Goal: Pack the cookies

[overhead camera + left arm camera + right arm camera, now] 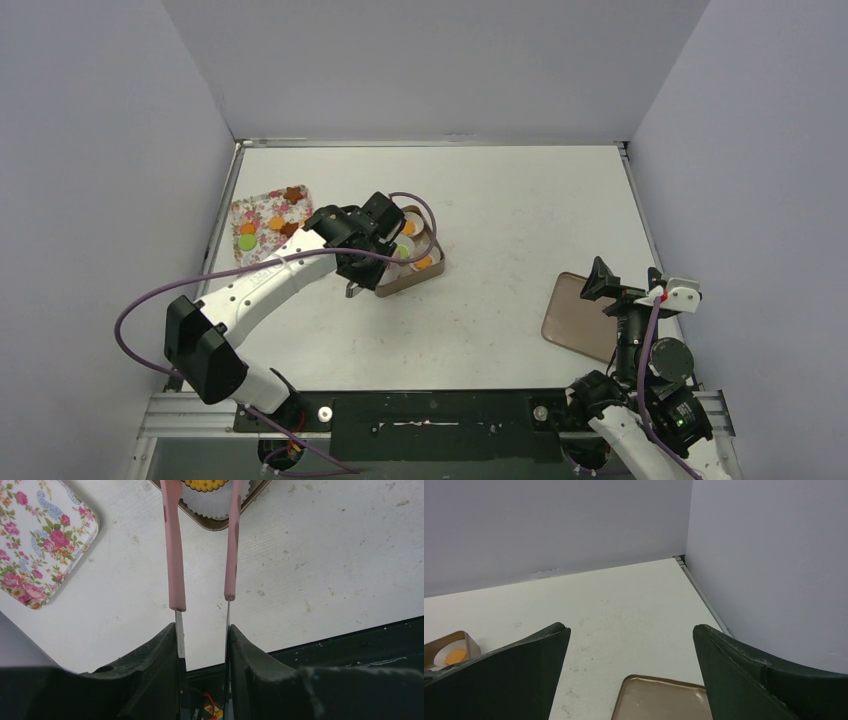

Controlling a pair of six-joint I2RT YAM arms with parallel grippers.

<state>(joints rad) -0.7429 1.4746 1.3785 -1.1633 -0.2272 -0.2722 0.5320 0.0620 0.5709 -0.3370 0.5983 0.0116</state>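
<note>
My left gripper [368, 262] is shut on a pair of pink tongs [176, 555]; the jaws [202, 630] press on their metal shanks. The tongs reach over the near end of a brown box [400, 287] lined with white paper cups. An orange cookie [205, 484] is held over a cup between the tong arms; the tips are cut off at the frame's top. More cookies sit in the box: orange [424, 262] and green [402, 250]. Others lie on the floral tray [268, 222]: green [247, 241], orange [276, 223], brown [292, 193]. My right gripper [628, 285] is open and empty.
The box's brown lid [575, 315] lies flat at the right, just below my right gripper [631, 630], and shows in the right wrist view [659, 702]. The floral tray [40, 545] lies left of the box [220, 526]. Grey walls close in three sides.
</note>
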